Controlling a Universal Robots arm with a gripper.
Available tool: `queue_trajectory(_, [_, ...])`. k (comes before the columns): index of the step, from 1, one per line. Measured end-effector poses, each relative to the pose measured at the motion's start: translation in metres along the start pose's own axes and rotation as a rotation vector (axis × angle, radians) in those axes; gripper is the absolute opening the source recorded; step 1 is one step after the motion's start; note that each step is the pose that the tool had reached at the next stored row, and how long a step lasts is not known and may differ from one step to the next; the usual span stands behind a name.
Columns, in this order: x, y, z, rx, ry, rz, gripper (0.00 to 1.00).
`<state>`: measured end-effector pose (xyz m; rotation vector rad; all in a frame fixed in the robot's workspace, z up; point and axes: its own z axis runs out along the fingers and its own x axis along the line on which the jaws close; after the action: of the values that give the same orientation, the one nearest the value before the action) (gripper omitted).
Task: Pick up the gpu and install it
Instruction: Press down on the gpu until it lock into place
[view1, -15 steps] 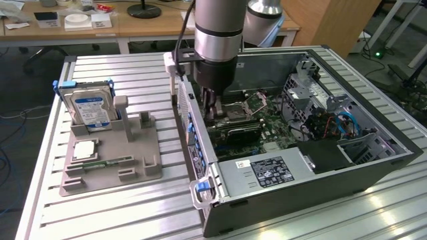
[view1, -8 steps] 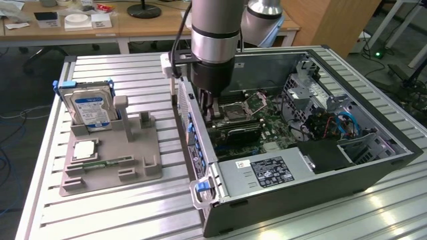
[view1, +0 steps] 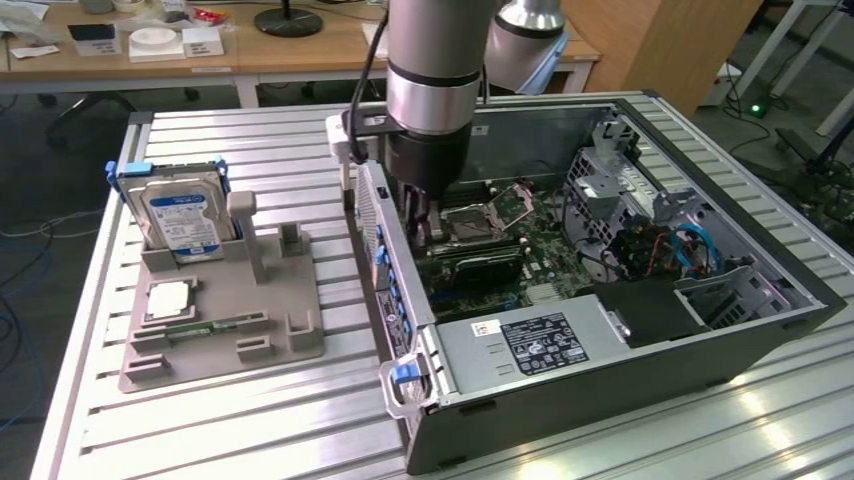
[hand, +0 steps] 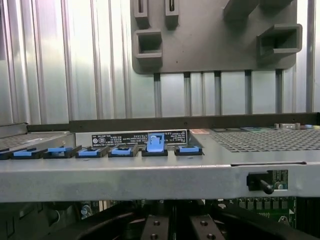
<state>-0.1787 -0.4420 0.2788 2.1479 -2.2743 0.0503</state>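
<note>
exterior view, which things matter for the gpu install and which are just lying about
In the job: tool down inside the computer case, motherboard, dark card beneath it, probably the gpu.
Lying about: hard drive, memory stick, square chip, all on the grey holder.

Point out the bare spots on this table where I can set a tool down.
Free: ribbed table in front of the grey holder tray, and behind it toward the desks. Crowded: the open computer case, where the gripper reaches in.
</note>
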Motion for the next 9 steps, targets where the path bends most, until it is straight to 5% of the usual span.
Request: queue_trajectory(9, [-0.0007, -0.0058, 0.0051, 0.0, -0.0001, 0.0, 0.11])
